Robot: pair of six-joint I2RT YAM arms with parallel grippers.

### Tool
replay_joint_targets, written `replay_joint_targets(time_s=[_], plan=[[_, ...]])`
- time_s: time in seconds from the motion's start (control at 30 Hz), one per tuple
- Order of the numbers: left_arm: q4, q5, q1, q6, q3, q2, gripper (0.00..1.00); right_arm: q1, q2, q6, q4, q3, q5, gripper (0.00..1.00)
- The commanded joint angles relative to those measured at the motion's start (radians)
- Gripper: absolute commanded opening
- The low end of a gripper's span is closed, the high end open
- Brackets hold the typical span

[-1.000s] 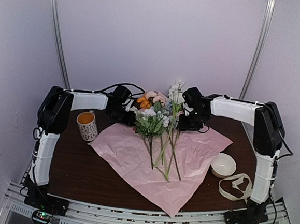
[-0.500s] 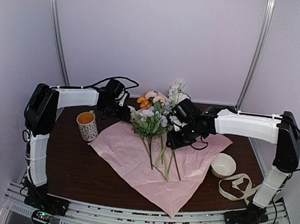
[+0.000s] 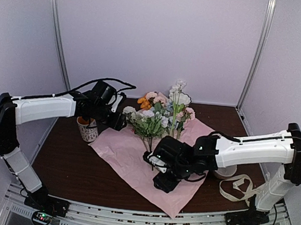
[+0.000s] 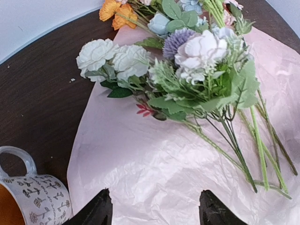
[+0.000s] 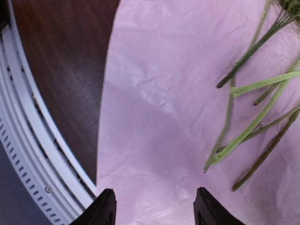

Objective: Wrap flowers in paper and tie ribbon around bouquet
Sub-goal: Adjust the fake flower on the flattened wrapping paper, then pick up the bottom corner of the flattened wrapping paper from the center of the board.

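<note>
Near: R gripper [image 5: 154, 207] wide, empty, over paper [image 3: 128, 156] near corner, by stem ends. Mid: flowers [image 3: 151, 122] loose on paper, heads far. Far left: L gripper [image 4: 152, 212] wide, empty, just beside mug [image 3: 87, 128]. Risks: pinching stems w/ sheet, tearing thin paper, scattering flowers, bumping mug.

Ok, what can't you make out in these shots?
Top view: the right arm covers the lower stem ends of the flowers and most of the white bowl.
Left wrist view: the mug is cut off by the bottom-left corner.
Right wrist view: the blooms lie beyond the top edge; only stems show.
</note>
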State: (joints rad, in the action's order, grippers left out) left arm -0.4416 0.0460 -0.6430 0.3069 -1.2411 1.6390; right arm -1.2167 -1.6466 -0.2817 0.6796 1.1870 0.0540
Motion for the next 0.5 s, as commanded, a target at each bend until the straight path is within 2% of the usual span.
replay_joint_targets(time_s=[0.0,0.13,0.23,0.33,0.47], plan=[[0.05,0.036,-0.035,-0.006,0.077,-0.089,0.68,-0.167,0.037,0.061,0.089,-0.031,-0.093,0.62],[0.052,0.044,-0.066,-0.007,0.11,-0.14,0.71,-0.273,-0.042,0.073,0.135,0.002,-0.186,0.69],[0.057,0.049,-0.074,-0.011,0.132,-0.172,0.72,-0.298,-0.161,0.05,0.238,0.048,-0.283,0.7],[0.064,0.056,-0.075,-0.016,0.151,-0.21,0.73,-0.308,-0.233,0.002,0.341,0.09,-0.385,0.67],[0.066,0.057,-0.075,-0.044,0.168,-0.24,0.73,-0.324,-0.222,-0.056,0.379,0.089,-0.461,0.57]])
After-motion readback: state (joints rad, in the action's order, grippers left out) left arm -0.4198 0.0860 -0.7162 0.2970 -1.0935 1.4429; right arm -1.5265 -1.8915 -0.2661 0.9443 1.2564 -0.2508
